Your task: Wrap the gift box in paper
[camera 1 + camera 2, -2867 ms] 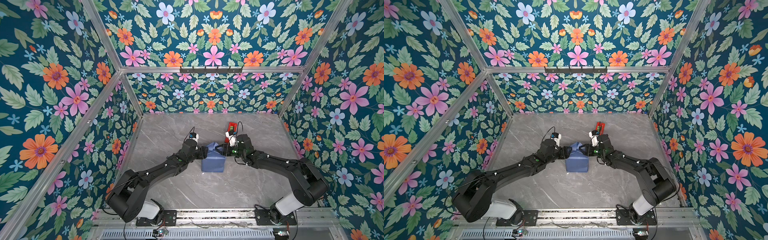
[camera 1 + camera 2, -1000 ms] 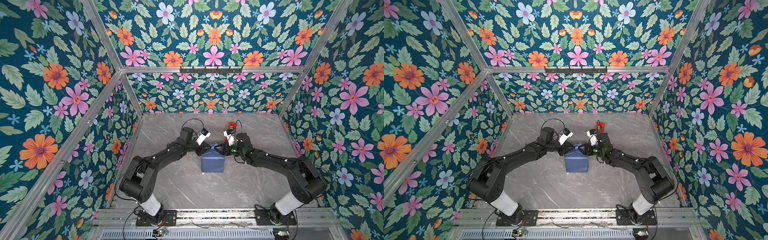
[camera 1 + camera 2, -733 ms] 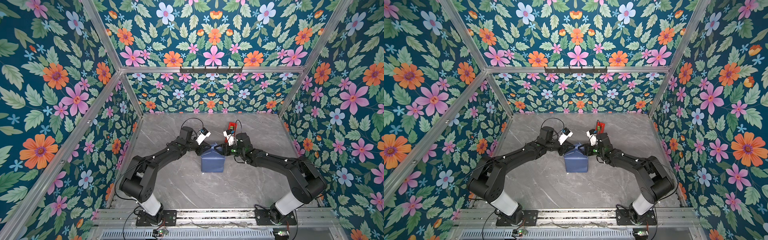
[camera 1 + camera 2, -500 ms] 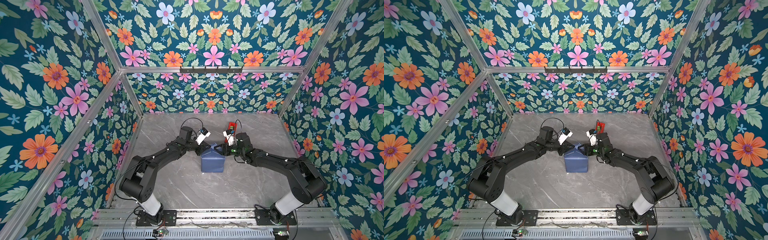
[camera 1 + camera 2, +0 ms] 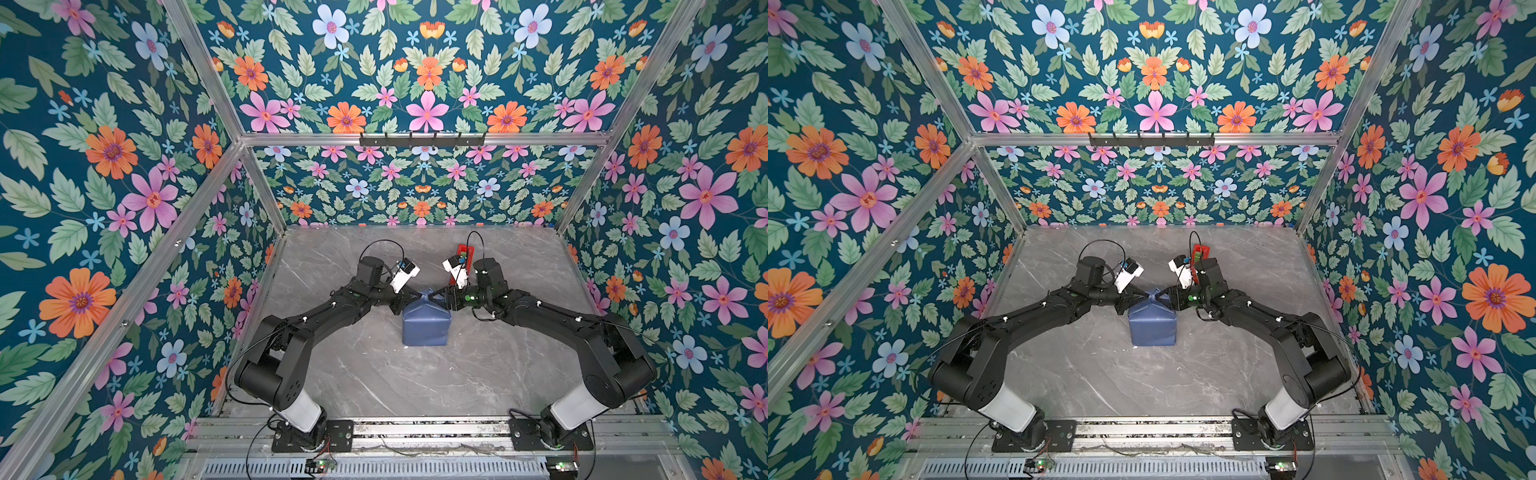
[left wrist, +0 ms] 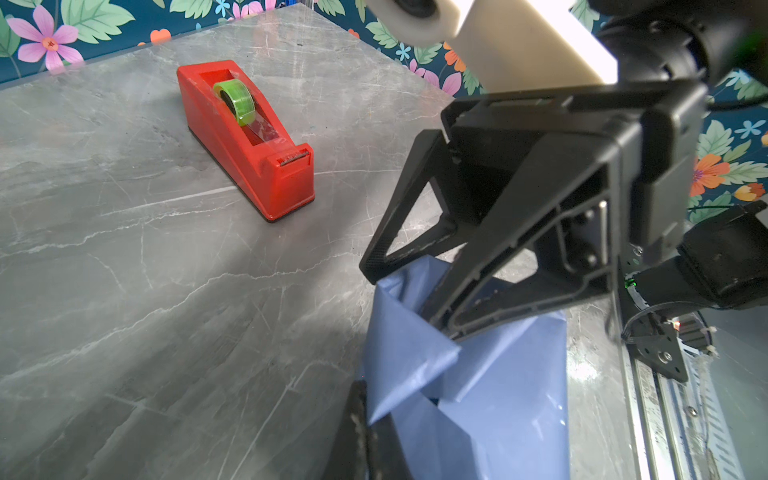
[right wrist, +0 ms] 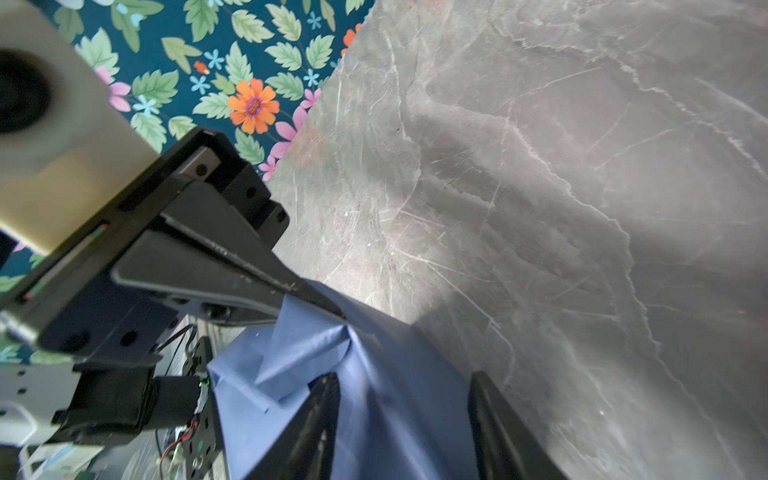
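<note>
The box itself is not seen: it is judged to lie inside the paper (image 5: pixel 426 328), which is set as a slate-blue parcel in the middle of the table (image 5: pixel 374 374), between the two arms, in both top views. The near end and the sides are closed over. The far end is gathered into a raised peak, so the step in hand is judged to be the folding of that end. The left gripper (image 7: pixel 324 305) is clenched, and a corner of the peak appears to be pinched at its tips. The right gripper (image 6: pixel 409 301) is set astride the opposite fold with its jaws parted and paper between them; whether the fold is clamped or merely straddled cannot be told. For the step to be done well, the two side folds should be drawn inward evenly and held taut against the end of the box, so that no slack is left to bulge. The pinched corner should be led down flat, not pulled upward, since thin creased paper is easily torn at a pinch and the light parcel may be dragged or tipped. One fold should be pinned before the other is let go, otherwise the flaps may be expected to spring open. The dispenser (image 6: pixel 249 141) is placed just beyond the parcel, untouched, and tape will be needed once the flap is laid down.
</note>
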